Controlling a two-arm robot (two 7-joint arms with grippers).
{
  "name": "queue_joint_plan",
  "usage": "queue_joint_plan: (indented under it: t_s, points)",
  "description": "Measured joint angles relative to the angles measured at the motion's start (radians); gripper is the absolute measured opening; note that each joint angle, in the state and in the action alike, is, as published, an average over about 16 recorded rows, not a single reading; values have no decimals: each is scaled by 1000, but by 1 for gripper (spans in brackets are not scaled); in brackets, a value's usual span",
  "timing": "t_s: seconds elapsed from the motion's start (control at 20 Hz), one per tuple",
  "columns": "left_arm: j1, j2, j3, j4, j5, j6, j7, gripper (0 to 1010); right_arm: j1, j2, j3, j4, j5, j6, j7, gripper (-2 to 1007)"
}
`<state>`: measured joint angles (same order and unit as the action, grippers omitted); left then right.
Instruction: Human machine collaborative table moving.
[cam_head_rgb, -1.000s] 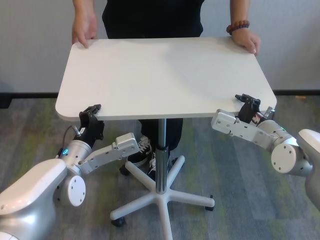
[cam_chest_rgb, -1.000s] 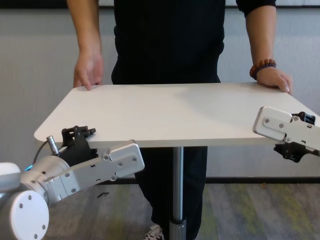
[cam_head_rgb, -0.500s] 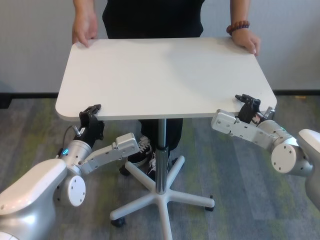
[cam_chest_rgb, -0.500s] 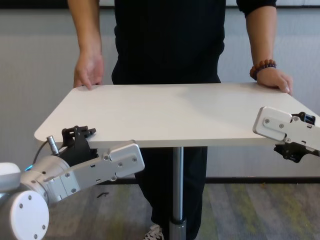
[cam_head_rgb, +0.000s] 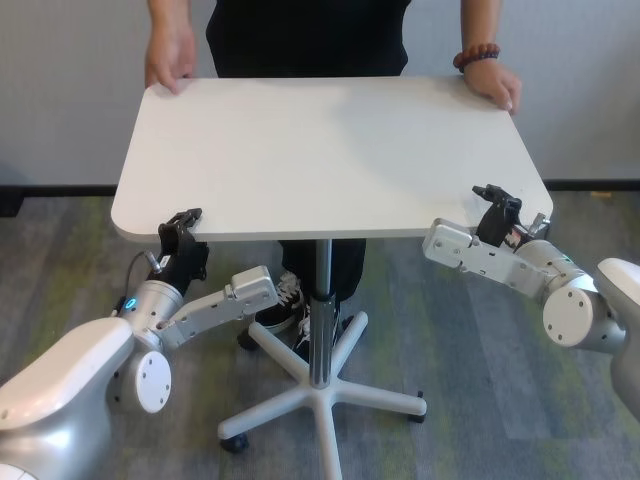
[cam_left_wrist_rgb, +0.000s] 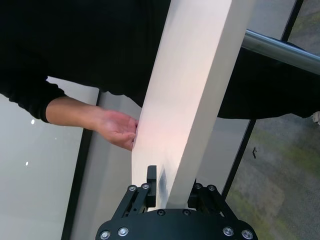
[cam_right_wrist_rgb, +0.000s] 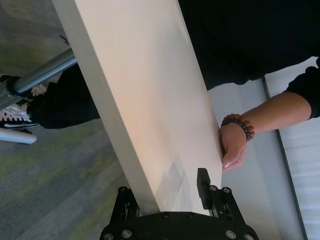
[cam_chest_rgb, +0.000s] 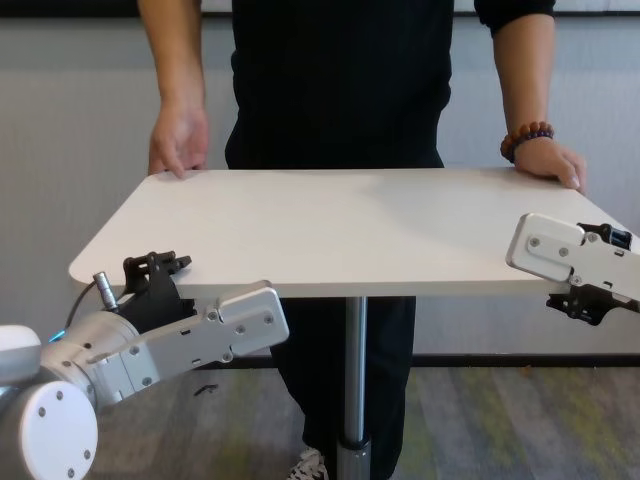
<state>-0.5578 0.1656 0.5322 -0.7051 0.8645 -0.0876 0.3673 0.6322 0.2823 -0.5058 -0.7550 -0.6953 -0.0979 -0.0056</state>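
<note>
The white table (cam_head_rgb: 320, 150) stands on a silver pole between me and the human (cam_head_rgb: 300, 35). The human, in black, holds the two far corners, one hand (cam_head_rgb: 168, 65) on the left and one with a bead bracelet (cam_head_rgb: 478, 55) on the right. My left gripper (cam_head_rgb: 183, 235) is shut on the table's near left edge; in the left wrist view (cam_left_wrist_rgb: 172, 187) its fingers sit on either side of the top (cam_left_wrist_rgb: 185, 100). My right gripper (cam_head_rgb: 497, 212) is open around the near right corner; in the right wrist view (cam_right_wrist_rgb: 165, 195) its fingers stand on either side of the top (cam_right_wrist_rgb: 150, 100), with a gap.
The silver pole (cam_head_rgb: 318, 310) ends in a five-armed white caster base (cam_head_rgb: 320, 400) on grey-green carpet. The human's shoes (cam_head_rgb: 290, 295) are close to the base. A grey wall with a dark skirting runs behind the human.
The table top, its base and the human's hands have shifted very slightly toward me. The left gripper keeps its hold on the edge; the right one is opening.
</note>
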Motion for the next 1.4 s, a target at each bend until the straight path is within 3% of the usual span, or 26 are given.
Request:
queue_joint_plan:
  t_s: [0.25,0.75,1.1,1.4]
  points:
    - [0,0,0,0,0,0,0,481,0,0,0,0,0,0,0,699]
    - [0,0,0,-1,0,1,0,783,0,0,0,0,0,0,0,941]
    - [1,0,1,-3,1,1,-4,938,0,0,0,-1,-1,0,1,999]
    - [13,10,5,-30,4,21,-40,995,-10,7,-4,-19,-2,7,20,1000]
